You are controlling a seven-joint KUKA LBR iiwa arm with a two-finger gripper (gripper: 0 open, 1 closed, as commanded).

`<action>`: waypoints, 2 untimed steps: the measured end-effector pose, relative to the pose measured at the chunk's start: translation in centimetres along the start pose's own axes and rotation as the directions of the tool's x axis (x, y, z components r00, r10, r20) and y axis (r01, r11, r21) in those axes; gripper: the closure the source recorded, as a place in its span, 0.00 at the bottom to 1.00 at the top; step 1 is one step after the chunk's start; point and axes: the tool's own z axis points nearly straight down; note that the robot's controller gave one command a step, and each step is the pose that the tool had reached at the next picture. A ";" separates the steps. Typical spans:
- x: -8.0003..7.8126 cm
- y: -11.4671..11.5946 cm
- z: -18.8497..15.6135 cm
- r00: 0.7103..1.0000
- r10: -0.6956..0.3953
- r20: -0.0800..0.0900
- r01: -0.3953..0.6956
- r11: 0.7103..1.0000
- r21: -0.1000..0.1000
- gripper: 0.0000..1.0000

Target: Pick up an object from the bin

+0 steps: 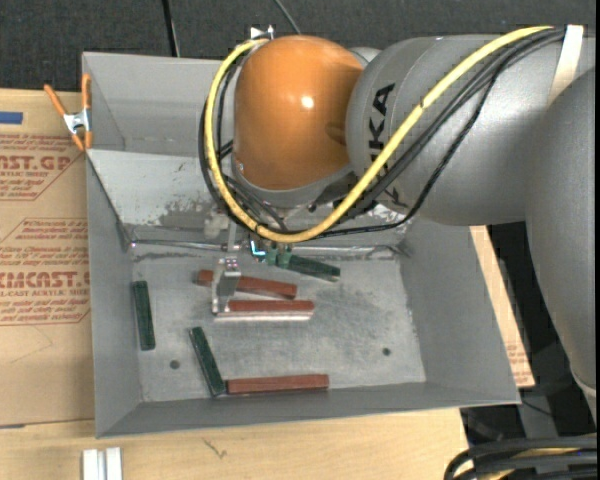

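Colours in the scuffed grey bin
Two red-brown bars lie just to the view's right of the silvery gripper, and a third red-brown bar lies well below it. Dark green bars lie to its left. Above it are a glossy orange cover, a yellow cable and the grey arm.

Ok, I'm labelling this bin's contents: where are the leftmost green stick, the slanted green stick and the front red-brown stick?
leftmost green stick [142,315]: camera view, middle of its length.
slanted green stick [207,361]: camera view, middle of its length.
front red-brown stick [278,383]: camera view, middle of its length.
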 end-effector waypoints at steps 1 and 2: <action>-0.2 -0.1 -0.5 1.000 0.002 0.008 -0.002 1.000 -0.001 0.00; -0.4 -3.1 3.5 0.996 -0.088 0.012 0.088 0.996 -0.001 0.00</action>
